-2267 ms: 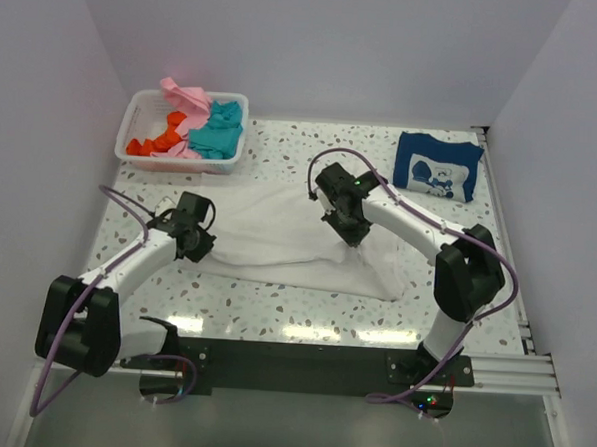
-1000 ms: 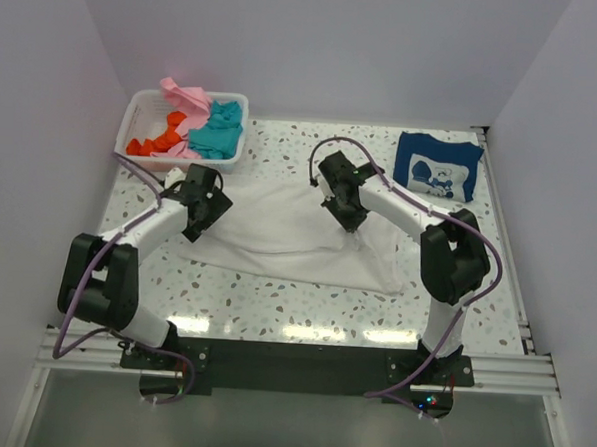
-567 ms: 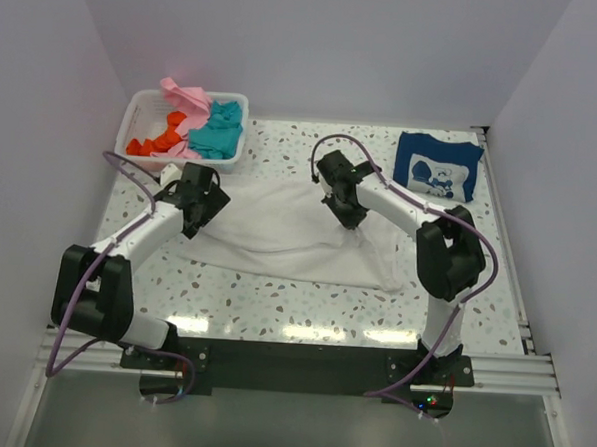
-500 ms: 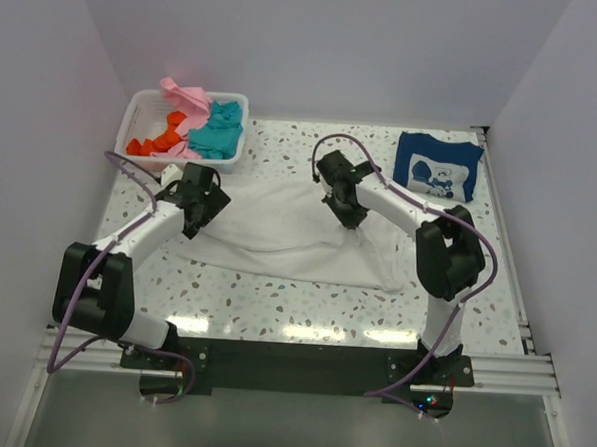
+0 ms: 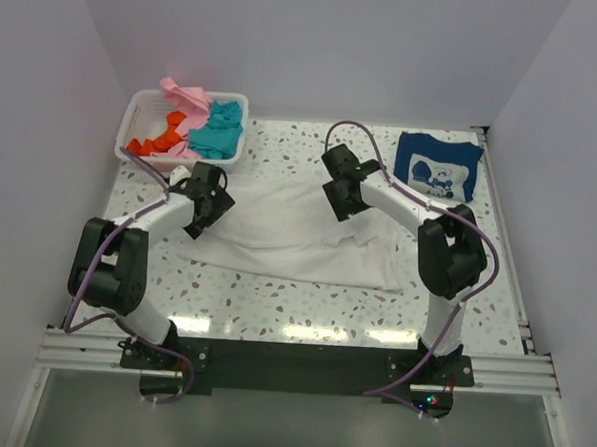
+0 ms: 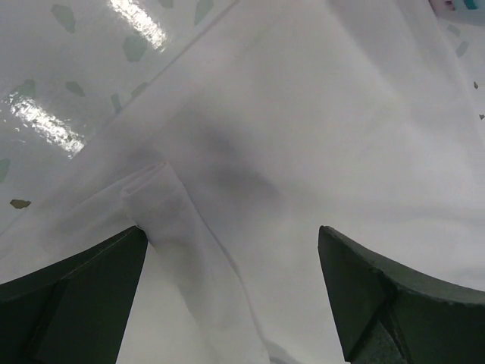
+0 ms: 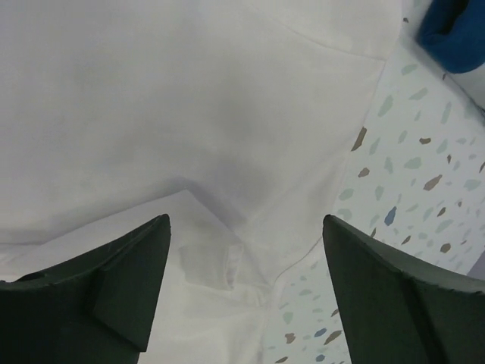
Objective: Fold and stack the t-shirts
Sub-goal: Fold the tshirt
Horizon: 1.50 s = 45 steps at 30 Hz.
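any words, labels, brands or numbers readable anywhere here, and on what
No readable text in any view.
navy t-shirt: white cartoon print, too small to tell whether it holds any letters.
white t-shirt: plain, no print or label showing.
basket: no label visible.

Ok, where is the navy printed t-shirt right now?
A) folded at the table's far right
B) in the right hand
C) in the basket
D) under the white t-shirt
A: the navy t-shirt lies folded on the table at the far right, clear of the white t-shirt and far from the basket.
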Tool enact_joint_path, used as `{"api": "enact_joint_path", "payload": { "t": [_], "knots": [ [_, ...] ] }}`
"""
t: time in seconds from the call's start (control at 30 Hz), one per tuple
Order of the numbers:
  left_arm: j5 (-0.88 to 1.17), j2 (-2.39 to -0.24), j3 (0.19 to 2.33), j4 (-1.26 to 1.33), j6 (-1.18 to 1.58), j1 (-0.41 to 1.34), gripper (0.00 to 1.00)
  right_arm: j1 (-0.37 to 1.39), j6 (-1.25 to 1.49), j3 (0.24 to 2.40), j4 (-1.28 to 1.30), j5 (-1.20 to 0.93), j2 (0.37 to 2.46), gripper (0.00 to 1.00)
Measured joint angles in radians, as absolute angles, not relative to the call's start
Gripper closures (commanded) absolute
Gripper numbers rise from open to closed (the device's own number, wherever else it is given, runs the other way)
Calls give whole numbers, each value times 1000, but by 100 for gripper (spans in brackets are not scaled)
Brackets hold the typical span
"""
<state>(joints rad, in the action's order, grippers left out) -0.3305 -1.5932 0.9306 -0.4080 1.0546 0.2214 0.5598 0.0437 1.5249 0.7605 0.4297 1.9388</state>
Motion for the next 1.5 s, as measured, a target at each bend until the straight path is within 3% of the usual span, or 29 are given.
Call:
{"api": "enact_joint_path", "payload": {
  "t": [0.03, 0.4, 0.73, 0.9, 1.03, 1.5],
  "knots": [
    [-331, -1605, 940, -404, 1055, 221, 0, 558, 58, 1521, 750, 430, 1935, 1],
    [-363, -1712, 1057, -390, 1060, 204, 0, 556, 152, 1278, 694, 346, 1652, 1],
    [-369, -1720, 1081, -382, 1074, 183, 0, 556, 226, 1035, 584, -10, 1509, 1],
    [-360, -1707, 1074, -380, 1073, 183, 0, 556, 246, 1017, 517, -99, 1556, 1],
    [-369, -1580, 983, -373, 1061, 183, 0, 556, 249, 1039, 463, -108, 1651, 1],
    [-422, -1220, 800, -436, 1026, 183, 0, 556, 220, 1302, 373, -46, 1874, 1]
  ]
}}
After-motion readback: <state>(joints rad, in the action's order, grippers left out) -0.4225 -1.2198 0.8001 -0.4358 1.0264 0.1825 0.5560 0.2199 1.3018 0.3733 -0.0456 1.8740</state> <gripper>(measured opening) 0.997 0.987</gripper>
